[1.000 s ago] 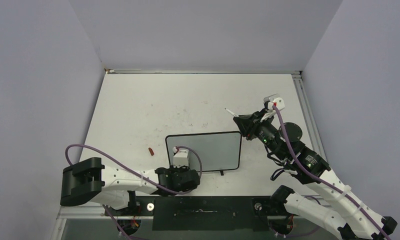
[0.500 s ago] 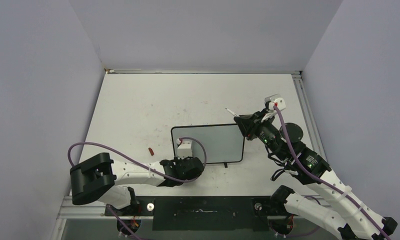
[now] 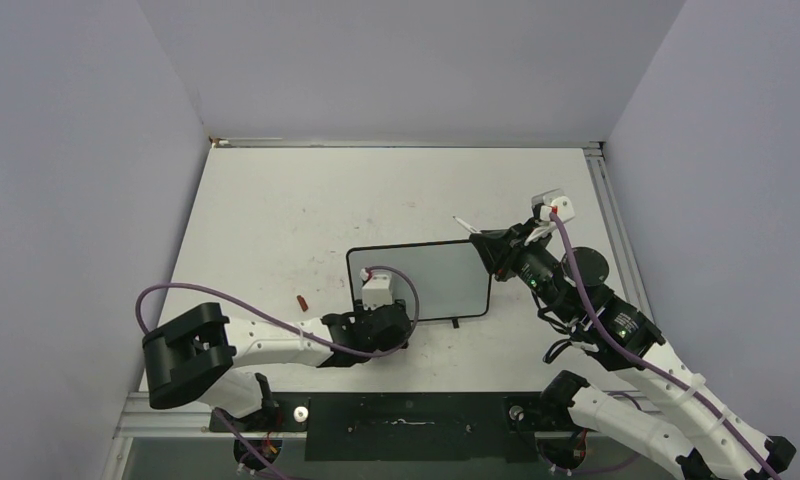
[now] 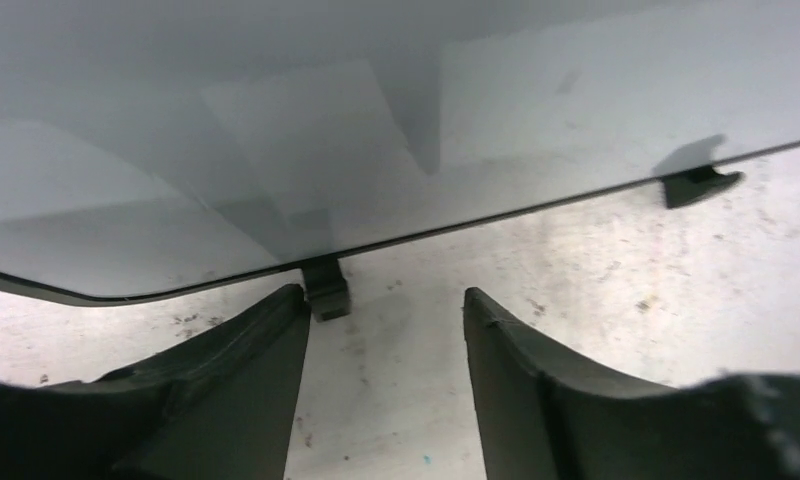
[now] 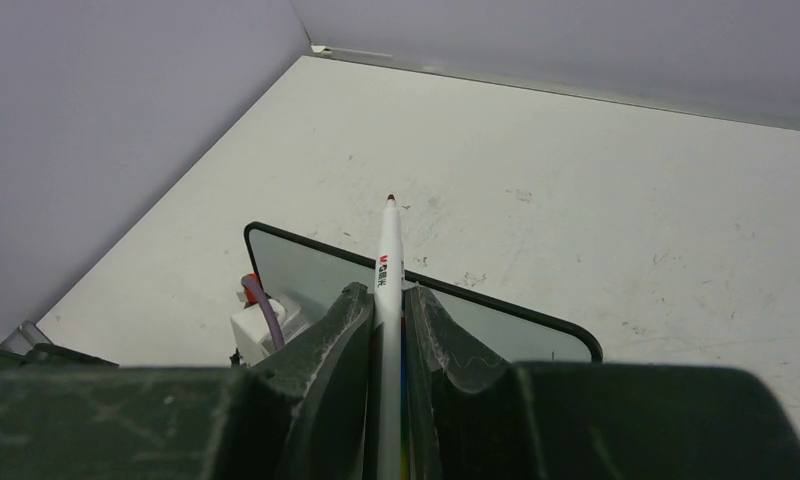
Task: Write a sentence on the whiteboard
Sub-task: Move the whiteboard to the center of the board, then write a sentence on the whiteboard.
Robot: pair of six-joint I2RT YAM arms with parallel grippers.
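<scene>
The whiteboard [image 3: 441,278] stands upright at mid-table, with a pale grey surface and a thin black frame. No writing shows on it. My left gripper [image 3: 384,312] is open and empty at the board's bottom edge. In the left wrist view [image 4: 384,295] its left finger is against one black foot [image 4: 326,290] of the whiteboard [image 4: 476,120]. My right gripper [image 3: 488,246] is shut on a white marker [image 3: 468,226] above the board's top right corner. In the right wrist view [image 5: 386,292] the marker [image 5: 388,250] points out over the whiteboard [image 5: 296,262], tip in the air.
A small red cap [image 3: 299,301] lies on the table left of the board. A black disc [image 3: 584,265] is part of the right arm. A second board foot [image 4: 698,185] shows further right. Grey walls enclose the table on three sides.
The left gripper has moved forward and right, and the whiteboard has slid with it away from the near edge. The right arm with the marker has hardly moved.
</scene>
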